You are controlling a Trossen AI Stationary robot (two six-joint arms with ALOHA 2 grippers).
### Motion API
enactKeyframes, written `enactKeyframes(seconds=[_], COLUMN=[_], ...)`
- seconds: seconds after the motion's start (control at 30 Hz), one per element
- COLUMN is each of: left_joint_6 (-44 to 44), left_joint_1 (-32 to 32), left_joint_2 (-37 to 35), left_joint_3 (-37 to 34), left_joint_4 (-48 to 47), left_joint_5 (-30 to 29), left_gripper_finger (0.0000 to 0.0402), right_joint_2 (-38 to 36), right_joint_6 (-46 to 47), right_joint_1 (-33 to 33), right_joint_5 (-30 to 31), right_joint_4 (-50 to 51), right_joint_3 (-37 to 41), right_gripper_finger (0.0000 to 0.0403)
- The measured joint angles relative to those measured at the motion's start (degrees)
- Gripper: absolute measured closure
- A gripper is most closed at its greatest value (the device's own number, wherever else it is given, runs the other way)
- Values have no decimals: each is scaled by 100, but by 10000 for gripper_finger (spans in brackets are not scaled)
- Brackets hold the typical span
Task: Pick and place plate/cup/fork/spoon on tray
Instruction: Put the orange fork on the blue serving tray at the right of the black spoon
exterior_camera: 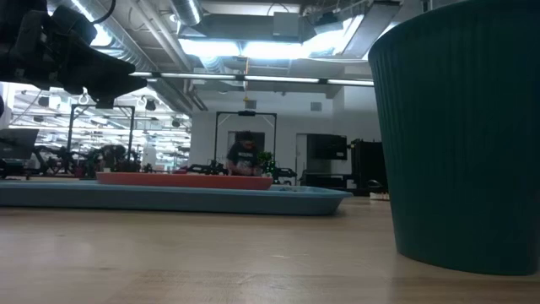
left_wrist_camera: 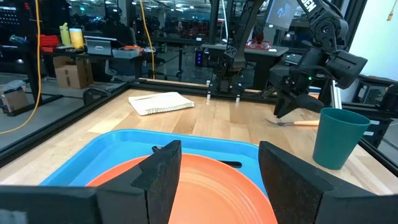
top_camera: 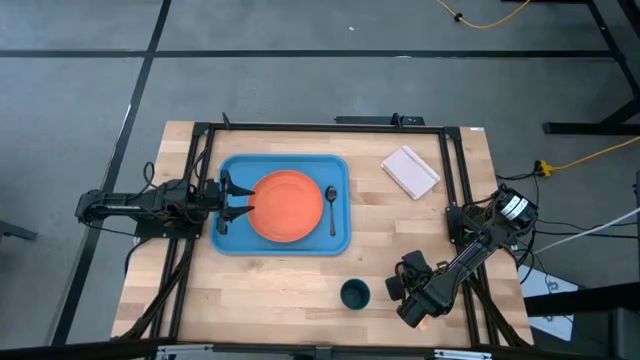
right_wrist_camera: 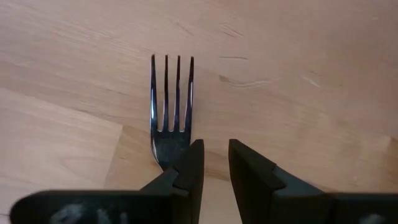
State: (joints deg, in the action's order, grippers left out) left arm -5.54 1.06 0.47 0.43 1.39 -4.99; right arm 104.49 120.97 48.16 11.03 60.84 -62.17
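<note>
The orange plate (top_camera: pixel 288 206) lies flat on the light-blue tray (top_camera: pixel 232 240), with the dark spoon (top_camera: pixel 332 208) beside it on the tray's right part. My left gripper (top_camera: pixel 238 201) is open, level over the plate's left rim (left_wrist_camera: pixel 205 186), one finger on either side and holding nothing. The teal cup (top_camera: pixel 355 293) stands upright on the table near its front edge. The fork (right_wrist_camera: pixel 170 106) lies flat on the wood, right of the cup. My right gripper (right_wrist_camera: pixel 215 163) stands over its neck, pointing down, fingers only a narrow gap apart. The orange handle is hidden under the gripper. My right gripper stands over the fork's neck (right_wrist_camera: pixel 166 149), which runs under one fingertip (right_wrist_camera: pixel 189 163) instead of into the gap. I cannot tell whether the finger touches it. The fork lies flat on the table, tines toward the far edge.
A white pad (top_camera: pixel 410 172) lies at the back right of the table. Black frame rails (top_camera: pixel 448 170) run along the table's left, right and far sides. The cup (exterior_camera: pixel 460 135) stands close to my right gripper's left. A person (exterior_camera: pixel 245 156) shows far behind the table.
</note>
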Motion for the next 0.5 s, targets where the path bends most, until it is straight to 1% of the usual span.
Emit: enactKeyframes(seconds=[0.2,0.37,0.5], left_joint_6=[0,-2,-2], left_joint_1=[-2,-2,-1], left_joint_2=[0,0,-1], left_joint_3=[0,0,2], left_joint_4=[0,0,-1], left_joint_5=[-2,-2,0], left_gripper_finger=[194,194,194], right_joint_2=[3,9,9], right_joint_6=[26,-24,-153], right_joint_1=[0,49,100], right_joint_5=[-1,202,90], right_joint_4=[-171,-186,-472], right_joint_3=[-13,-282,-330], right_gripper_finger=[324,324,324])
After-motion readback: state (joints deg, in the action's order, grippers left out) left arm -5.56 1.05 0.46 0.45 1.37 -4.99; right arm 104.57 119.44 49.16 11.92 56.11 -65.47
